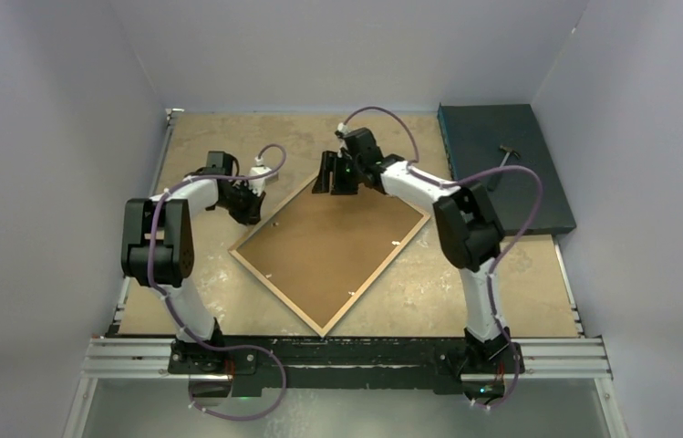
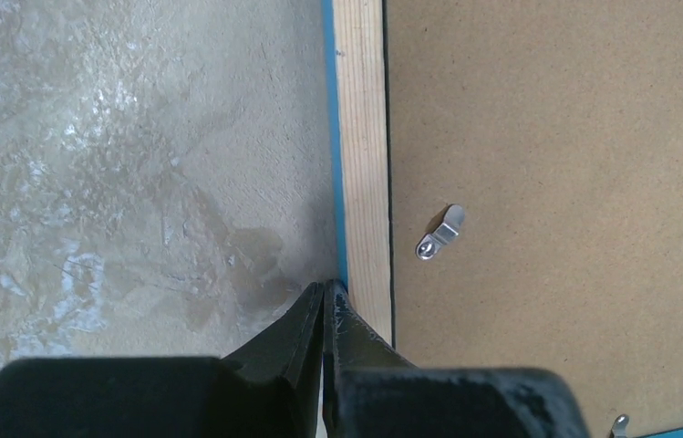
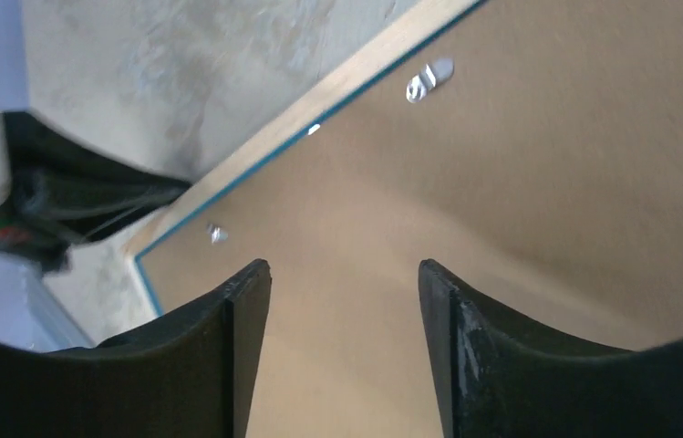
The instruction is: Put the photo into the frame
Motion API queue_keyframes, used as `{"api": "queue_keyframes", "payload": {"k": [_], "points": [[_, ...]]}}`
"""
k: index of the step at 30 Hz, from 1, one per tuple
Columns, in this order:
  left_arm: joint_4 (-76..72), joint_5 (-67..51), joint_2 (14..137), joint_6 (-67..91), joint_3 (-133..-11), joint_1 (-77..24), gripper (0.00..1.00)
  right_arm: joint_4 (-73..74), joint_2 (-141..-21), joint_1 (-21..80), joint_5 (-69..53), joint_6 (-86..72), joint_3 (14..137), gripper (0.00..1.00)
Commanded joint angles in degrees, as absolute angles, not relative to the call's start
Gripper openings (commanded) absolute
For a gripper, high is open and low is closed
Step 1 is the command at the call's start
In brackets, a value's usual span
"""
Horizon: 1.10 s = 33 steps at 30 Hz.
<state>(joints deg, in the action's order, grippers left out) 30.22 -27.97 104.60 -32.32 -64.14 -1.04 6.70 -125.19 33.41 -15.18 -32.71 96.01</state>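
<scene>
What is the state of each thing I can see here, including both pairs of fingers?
frame, lying face down on the table, pale wood back up.
backing board, seated flat inside the frame.
metal clip, lying flat on the backing board.
left fingers, shut, tips at the frame's outer edge.
right fingers, open, empty, over the backing board.
hammer, lying on the dark teal slab.
photo, not visible.

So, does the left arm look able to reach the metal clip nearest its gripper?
Probably yes. The left gripper, shut, sits at the wooden rail of the frame. The clip lies just past that rail on the backing board, with nothing between them.
</scene>
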Motion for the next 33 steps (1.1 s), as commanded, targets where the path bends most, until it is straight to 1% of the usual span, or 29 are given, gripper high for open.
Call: {"api": "queue_keyframes", "payload": {"k": [1,7,9,12,14,15,18,22,25,30,33], "points": [[37.97,-31.28,102.77,-32.57,-59.18,-1.89,0.01,5.01,-111.91,30.68,-18.94,-33.39,85.83,0.67],[38.24,-31.55,97.47,-34.66,-53.45,-3.25,0.01,4.5,-96.92,27.21,-14.89,-35.53,63.36,0.72],[38.55,-31.29,95.91,-35.32,-52.22,-3.86,0.01,5.31,-89.97,25.7,-13.91,-36.51,56.41,0.75],[39.14,-30.96,93.69,-36.8,-50.79,-5.45,0.01,7.64,-82.59,24.09,-12.06,-37.19,49.17,0.8],[39.16,-30.26,91.93,-37.48,-49.6,-7.22,0.01,7.44,-79.79,24.0,-11.99,-36.76,46.17,0.84],[39.41,-30.15,91.13,-37.99,-49.19,-8.19,0.01,6.34,-79.25,24.05,-10.96,-36.65,45.48,0.84],[41.24,-30.57,89.42,-39.82,-48.91,-11.04,0.01,4.31,-81.42,25.43,-12.93,-37.08,46.5,0.83],[43.15,-30.27,87.5,-39.86,-51.2,-11.57,0.01,2.89,-87.12,30.02,-13.0,-37.95,55.09,0.78],[42.3,-30.27,87.27,-37.79,-54.27,-9.86,0.01,0.9,-92.49,33.25,-13.59,-40.28,60.22,0.76],[39.18,-38.25,93.85,-28.14,-61.73,-2.54,0.02,-8.43,-97.54,38.47,-15.55,-50.46,61.19,0.71],[39.31,-42.77,98.01,-25.43,-63.73,-2.18,0.05,-15.0,-100.54,41.38,-17.33,-58.93,60.03,0.71]]}}
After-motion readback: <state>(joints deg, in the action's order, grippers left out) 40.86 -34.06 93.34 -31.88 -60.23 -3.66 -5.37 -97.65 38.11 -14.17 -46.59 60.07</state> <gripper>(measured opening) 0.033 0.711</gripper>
